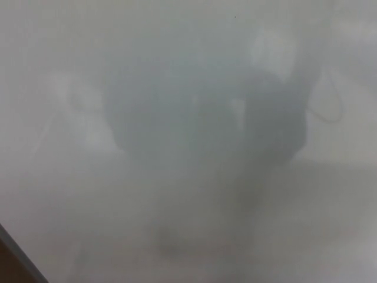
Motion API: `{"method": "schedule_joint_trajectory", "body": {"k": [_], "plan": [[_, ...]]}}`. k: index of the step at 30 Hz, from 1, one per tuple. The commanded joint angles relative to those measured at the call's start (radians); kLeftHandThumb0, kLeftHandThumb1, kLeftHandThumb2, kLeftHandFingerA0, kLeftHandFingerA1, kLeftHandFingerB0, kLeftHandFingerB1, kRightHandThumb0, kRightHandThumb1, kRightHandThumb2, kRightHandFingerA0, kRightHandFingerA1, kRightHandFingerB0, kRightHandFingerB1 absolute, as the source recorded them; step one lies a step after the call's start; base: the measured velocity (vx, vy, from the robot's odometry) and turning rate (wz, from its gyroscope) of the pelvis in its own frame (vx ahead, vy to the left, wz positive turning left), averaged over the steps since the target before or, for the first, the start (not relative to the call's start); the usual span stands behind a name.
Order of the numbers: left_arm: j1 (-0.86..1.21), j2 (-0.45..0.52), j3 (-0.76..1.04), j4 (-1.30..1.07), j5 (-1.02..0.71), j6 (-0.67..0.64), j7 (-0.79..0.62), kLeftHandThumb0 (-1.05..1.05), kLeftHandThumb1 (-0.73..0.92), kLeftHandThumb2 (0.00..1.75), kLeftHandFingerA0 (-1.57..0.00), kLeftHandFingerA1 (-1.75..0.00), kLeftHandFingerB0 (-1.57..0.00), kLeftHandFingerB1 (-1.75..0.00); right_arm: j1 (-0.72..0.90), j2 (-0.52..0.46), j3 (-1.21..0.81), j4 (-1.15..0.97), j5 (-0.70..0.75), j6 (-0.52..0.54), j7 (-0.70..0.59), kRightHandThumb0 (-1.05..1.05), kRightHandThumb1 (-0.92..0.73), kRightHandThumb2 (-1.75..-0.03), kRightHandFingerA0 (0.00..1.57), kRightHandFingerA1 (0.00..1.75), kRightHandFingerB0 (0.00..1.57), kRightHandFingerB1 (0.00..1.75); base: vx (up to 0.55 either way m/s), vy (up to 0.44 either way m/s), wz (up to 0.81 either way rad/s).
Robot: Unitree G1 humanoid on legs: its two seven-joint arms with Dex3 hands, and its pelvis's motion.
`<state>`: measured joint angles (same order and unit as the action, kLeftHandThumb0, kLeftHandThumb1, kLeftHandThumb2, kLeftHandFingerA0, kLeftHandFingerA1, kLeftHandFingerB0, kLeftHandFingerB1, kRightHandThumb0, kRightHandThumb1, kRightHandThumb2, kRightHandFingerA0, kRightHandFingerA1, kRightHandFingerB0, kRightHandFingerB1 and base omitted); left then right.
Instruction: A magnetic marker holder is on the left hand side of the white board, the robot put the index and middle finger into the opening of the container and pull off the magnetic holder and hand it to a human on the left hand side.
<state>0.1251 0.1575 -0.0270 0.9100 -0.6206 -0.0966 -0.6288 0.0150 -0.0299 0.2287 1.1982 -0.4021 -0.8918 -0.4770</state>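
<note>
A glossy whiteboard (177, 47) fills almost my whole view, pale grey-white and hazy, with a dim, smeared reflection (206, 130) darkening its middle. That dark shape looks to me like a mirrored figure or piece of furniture behind me, though it is too blurred to say which. At the bottom left corner a thin grey frame edge (16, 252) runs diagonally, and beyond it sits a sliver of brown (7, 270), perhaps a wall or the floor.

The magnetic marker holder I am meant to pull off is not anywhere in this picture. The task puts it on the left side of the board, so I judge it lies beyond the left border of what I can see, out towards that frame edge or past it. I cannot give its long axis or the direction its opening faces, because none of it shows.

Neither of my hands is visible, so I cannot tell how far either one is open or whether it has hold of anything. Since the holder should be to my left and the person receiving it also stands on that side, my left arm is the natural one for the reach. I would need to look further left before committing two fingers to the opening.
</note>
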Motion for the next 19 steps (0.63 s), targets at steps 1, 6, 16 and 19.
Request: {"method": "schedule_joint_trajectory", "body": {"k": [1,6,16,19], "plan": [[-0.005,0.033,-0.002,0.087,0.207,-0.269,0.061,-0.44,0.63,0.60,-0.33,-0.43,-0.33,-0.32,0.033,-0.013,-0.001,0.014,-0.005,0.008,-0.025,-0.44,-0.65,-0.59,0.88,0.64,0.54,0.52,0.00,0.000,0.00],[-0.012,0.026,0.016,0.106,0.214,-0.284,0.047,-0.41,0.64,0.59,-0.30,-0.43,-0.33,-0.32,0.031,-0.015,0.001,0.014,-0.011,0.014,-0.029,-0.42,-0.65,-0.59,0.86,0.63,0.54,0.51,0.00,0.000,0.00],[-0.034,0.011,0.065,0.151,0.247,-0.306,0.021,-0.43,0.62,0.59,-0.31,-0.41,-0.35,-0.33,0.028,-0.019,0.006,0.013,-0.018,0.011,-0.036,-0.43,-0.65,-0.60,0.85,0.63,0.53,0.52,0.00,0.000,0.00],[-0.037,0.007,0.077,0.159,0.254,-0.306,0.019,-0.42,0.63,0.61,-0.31,-0.42,-0.36,-0.33,0.027,-0.020,0.007,0.013,-0.024,0.010,-0.043,-0.43,-0.65,-0.60,0.86,0.63,0.54,0.53,0.00,0.000,0.00]]}}
